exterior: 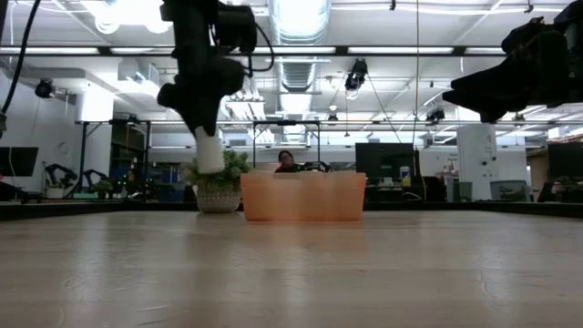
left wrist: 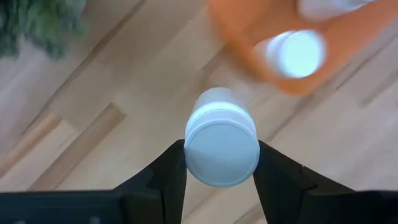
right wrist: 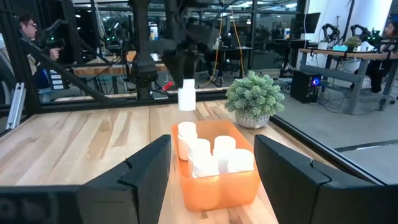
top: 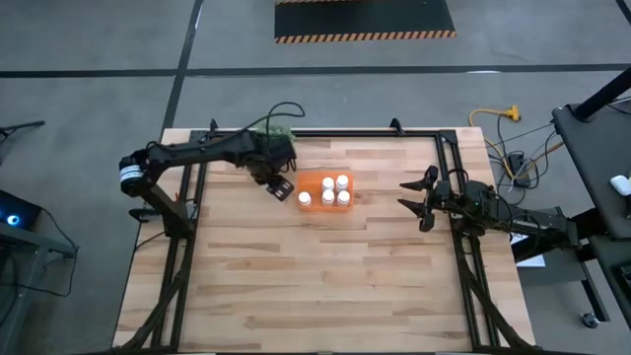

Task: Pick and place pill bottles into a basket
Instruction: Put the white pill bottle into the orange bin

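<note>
My left gripper (left wrist: 222, 171) is shut on a white pill bottle (exterior: 209, 153), which hangs clear above the table just left of the orange basket (top: 317, 178). Several white pill bottles (right wrist: 214, 152) stand upright inside the basket. The held bottle also shows in the right wrist view (right wrist: 186, 98), above the basket's far end. My right gripper (top: 418, 202) waits open at the table's right side, pointing level toward the basket, with nothing between its fingers. My left gripper pinches the bottle's capped top (left wrist: 222, 149) between its two fingers (left wrist: 171, 177), one on each side. The fingers come from above, pointing down. The bottle hangs nearly upright below them, its body (exterior: 210, 159) lifted clear of the table.
A small green bushy plant in a pot (exterior: 219, 185) stands just behind the left gripper, at the table's far edge (top: 278, 130). Bare wooden table (top: 315, 286) spreads toward the near edge. People sit at desks in the room beyond.
</note>
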Robot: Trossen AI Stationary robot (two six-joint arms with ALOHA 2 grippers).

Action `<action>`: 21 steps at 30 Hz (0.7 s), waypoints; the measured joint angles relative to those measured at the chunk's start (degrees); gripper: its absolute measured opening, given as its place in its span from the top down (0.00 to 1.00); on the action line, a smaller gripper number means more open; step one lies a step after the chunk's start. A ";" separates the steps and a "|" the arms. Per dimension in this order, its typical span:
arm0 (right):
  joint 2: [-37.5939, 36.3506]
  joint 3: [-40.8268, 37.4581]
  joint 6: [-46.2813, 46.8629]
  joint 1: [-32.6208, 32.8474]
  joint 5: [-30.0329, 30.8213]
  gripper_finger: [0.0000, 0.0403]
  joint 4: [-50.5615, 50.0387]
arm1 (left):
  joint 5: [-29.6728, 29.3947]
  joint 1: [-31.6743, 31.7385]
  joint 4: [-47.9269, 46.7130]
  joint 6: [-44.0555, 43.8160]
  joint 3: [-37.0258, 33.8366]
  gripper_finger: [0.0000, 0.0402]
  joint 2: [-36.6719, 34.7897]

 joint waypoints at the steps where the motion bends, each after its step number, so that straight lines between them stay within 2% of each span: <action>1: 0.00 0.00 0.00 0.02 -0.01 0.46 0.00 | 0.30 0.00 0.06 0.59 0.86 0.65 0.03; 10: 0.00 0.00 0.00 0.00 0.01 0.46 0.00 | 0.39 -0.15 0.06 1.89 7.59 0.65 0.18; 21: -0.02 0.00 0.00 0.02 0.05 0.46 0.00 | 1.73 -1.03 -0.73 7.24 17.72 0.65 9.13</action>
